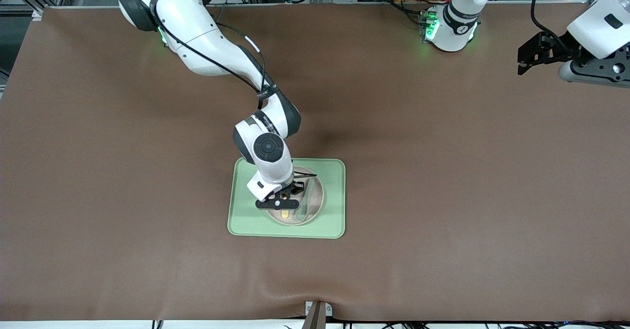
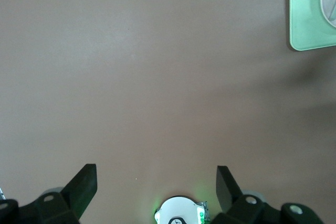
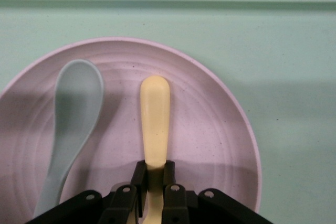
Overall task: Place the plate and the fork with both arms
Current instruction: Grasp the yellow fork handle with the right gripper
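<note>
Tray carries the plate, holding the fork and spoon. Right hand grips the fork. Left hand waits open at 2 o'clock over the desk.

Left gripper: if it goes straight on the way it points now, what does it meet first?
Most likely the bare brown table cover. The open left gripper points down at it with nothing between; the rectangular light green tray lies off to one side.
</note>
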`<action>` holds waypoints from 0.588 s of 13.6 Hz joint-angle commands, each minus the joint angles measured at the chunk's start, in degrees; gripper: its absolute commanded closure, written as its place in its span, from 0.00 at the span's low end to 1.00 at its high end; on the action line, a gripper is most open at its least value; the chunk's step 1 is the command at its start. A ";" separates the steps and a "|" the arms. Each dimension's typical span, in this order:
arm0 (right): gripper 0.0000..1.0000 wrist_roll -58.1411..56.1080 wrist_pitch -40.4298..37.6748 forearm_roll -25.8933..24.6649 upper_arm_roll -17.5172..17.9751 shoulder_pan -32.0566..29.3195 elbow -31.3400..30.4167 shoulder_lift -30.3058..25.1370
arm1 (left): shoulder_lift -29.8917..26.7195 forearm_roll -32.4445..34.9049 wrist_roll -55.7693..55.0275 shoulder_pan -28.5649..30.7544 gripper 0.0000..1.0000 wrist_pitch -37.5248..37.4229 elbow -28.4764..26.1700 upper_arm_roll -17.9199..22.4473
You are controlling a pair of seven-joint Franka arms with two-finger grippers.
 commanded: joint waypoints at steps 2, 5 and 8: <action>1.00 1.16 -0.42 -0.77 -0.14 0.15 0.58 -0.27 | -0.44 0.46 1.06 0.10 0.00 0.17 -0.08 -0.07; 1.00 0.98 -3.21 -0.77 -0.14 -0.11 1.63 -1.41 | -0.35 0.64 1.06 0.19 0.00 1.21 -0.08 -0.07; 1.00 0.72 -8.40 -0.77 -0.14 -0.38 4.00 -2.29 | -0.35 0.38 1.14 0.72 0.00 1.31 -0.08 -0.07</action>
